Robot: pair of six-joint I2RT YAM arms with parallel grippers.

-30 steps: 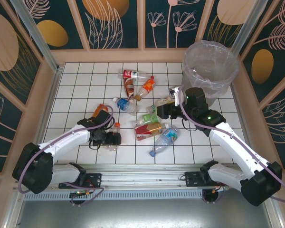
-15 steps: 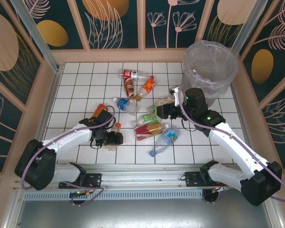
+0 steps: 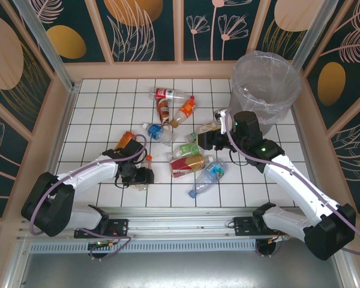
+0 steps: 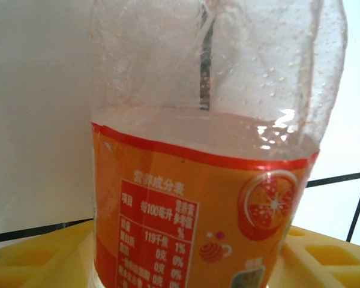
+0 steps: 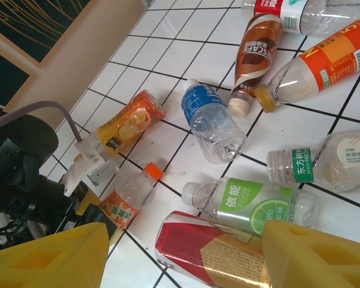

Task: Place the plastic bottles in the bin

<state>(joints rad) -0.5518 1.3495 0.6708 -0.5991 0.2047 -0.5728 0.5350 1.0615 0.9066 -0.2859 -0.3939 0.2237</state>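
Orange-label bottle (image 3: 147, 164) lies near-to-far — cap far.

Bare desk (image 3: 96, 102) lies open from 9 to 11 o'clock. Bottles (image 3: 189, 163) crowd the centre — narrow gaps only. The bin (image 3: 252, 107) stands at 1 o'clock, and the right arm (image 3: 288, 174) reaches from 5 o'clock to just before it. The left arm (image 3: 84, 175) bars 7 o'clock, the left hand (image 3: 142, 176) closing round an orange bottle (image 4: 198, 210).

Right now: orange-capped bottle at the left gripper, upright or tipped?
Tipped: the orange-capped bottle lies on its side on the white tiles.
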